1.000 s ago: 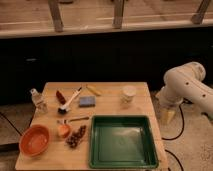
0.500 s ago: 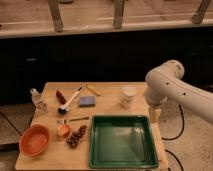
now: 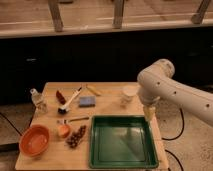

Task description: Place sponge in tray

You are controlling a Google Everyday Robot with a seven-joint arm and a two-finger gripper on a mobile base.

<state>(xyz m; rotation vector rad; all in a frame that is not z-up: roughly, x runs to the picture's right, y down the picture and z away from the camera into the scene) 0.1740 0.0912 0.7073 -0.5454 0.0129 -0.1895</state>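
Camera view has the sponge lying untouched on the table, ten o'clock of the empty tray, while the gripper hangs at the tray's one-o'clock corner, empty, whether open or closed impossible to tell.

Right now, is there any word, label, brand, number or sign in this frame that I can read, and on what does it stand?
No text can be read anywhere in this view.
Small bottle: any label is too small to read.
White cup: no print shows.
Sponge, tray and the pincer, hanging by the tray's far right corner: no markings show.
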